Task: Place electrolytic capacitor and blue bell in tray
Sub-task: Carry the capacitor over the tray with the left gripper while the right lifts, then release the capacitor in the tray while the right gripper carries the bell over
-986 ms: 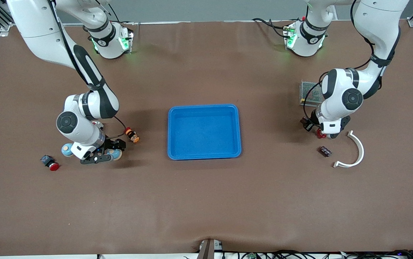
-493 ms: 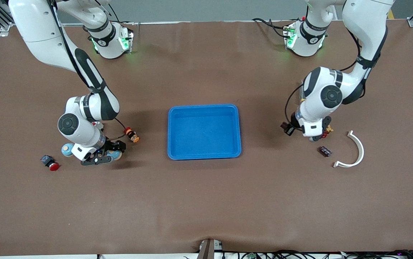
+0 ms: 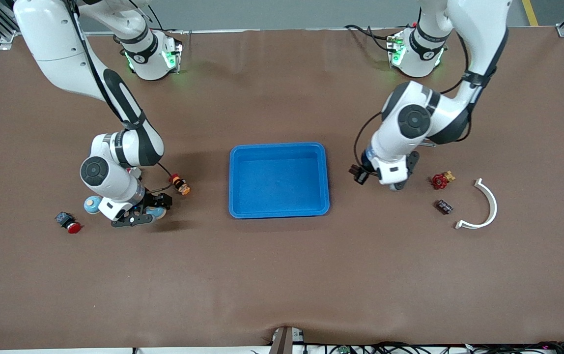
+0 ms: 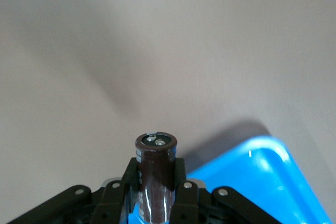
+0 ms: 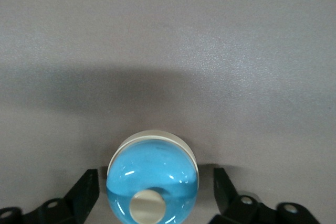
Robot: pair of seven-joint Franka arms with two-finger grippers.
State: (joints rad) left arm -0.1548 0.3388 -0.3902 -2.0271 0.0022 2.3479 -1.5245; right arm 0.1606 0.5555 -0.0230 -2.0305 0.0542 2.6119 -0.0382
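The left gripper [image 4: 156,203], clamped on the upright brown cylindrical capacitor [image 4: 155,174], hangs just beside the shallow bright-blue plastic tray [image 3: 279,180]. The right gripper [image 5: 155,195] brackets the glossy blue dome bell [image 5: 152,177] on the table, fingers spread.

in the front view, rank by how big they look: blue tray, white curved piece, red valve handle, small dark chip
1. blue tray, by far the largest
2. white curved piece
3. red valve handle and small dark chip look about alike; not ranked
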